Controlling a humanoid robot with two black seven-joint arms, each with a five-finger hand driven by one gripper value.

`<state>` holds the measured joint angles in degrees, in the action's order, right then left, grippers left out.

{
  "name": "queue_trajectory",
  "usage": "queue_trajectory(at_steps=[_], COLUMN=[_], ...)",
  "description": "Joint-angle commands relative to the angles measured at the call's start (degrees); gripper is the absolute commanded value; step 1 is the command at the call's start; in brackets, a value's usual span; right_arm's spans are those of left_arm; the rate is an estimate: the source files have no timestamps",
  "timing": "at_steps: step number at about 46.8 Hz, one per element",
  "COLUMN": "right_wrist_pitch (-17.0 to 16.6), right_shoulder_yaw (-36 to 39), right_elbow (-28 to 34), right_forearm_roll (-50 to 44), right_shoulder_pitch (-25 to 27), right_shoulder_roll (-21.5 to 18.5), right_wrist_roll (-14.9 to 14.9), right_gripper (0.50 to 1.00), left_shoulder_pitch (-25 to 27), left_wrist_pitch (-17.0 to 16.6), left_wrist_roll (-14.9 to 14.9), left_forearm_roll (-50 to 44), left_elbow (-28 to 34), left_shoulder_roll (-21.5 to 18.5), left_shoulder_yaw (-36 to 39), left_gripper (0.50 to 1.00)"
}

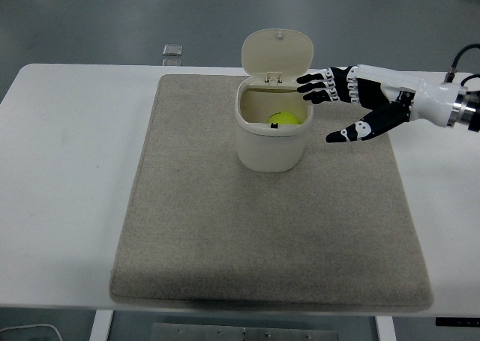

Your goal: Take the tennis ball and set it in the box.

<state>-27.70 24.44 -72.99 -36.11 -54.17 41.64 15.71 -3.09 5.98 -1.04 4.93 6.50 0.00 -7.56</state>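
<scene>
A yellow-green tennis ball (284, 118) lies inside a cream round box (271, 146) that stands at the back middle of a grey mat (270, 236). The box's hinged lid (277, 52) stands open behind it. My right hand (330, 109) is just right of the box's rim, apart from it, with fingers spread and holding nothing. The left arm does not show.
The mat lies on a white table (67, 176). A small grey square object (172, 51) lies at the table's far edge, left of the box.
</scene>
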Motion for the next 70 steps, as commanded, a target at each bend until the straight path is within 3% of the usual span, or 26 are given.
queue_trajectory(at_steps=[1,4,13,31,40,46,70], right_wrist_pitch=[0.1,0.7,7.2,13.9,14.2,14.2,14.2], right_shoulder_yaw=[0.1,0.0,0.4,0.9,1.0,1.0,0.9], right_elbow=[1.8,3.1,7.5,15.1,18.2,19.1,19.5], right_forearm_roll=[5.5,9.6,19.5,35.3,40.4,43.0,42.9], right_shoulder_pitch=[1.9,2.3,3.7,4.8,4.7,4.8,5.0], right_shoulder_roll=[-0.2,-0.5,-2.3,-8.1,-10.3,-10.6,-11.6], right_wrist_roll=[-0.1,-0.4,-5.1,-5.3,-5.7,-8.0,-7.4], right_gripper=[0.913,0.913,0.913,0.911,0.911,0.911,0.913], left_shoulder_pitch=[0.0,0.0,0.0,0.0,0.0,0.0,0.0], left_wrist_pitch=[0.0,0.0,0.0,0.0,0.0,0.1,0.0], left_wrist_roll=[0.1,0.0,0.0,0.0,0.0,0.0,0.0], left_forearm_roll=[0.1,0.1,0.0,0.0,0.0,0.0,0.1], left_elbow=[0.0,0.0,0.0,0.0,0.0,0.0,0.0], left_shoulder_roll=[0.0,0.0,0.0,0.0,0.0,0.0,0.0], left_shoulder_yaw=[0.0,0.0,0.0,0.0,0.0,0.0,0.0], left_gripper=[0.992,0.992,0.992,0.992,0.992,0.992,0.992])
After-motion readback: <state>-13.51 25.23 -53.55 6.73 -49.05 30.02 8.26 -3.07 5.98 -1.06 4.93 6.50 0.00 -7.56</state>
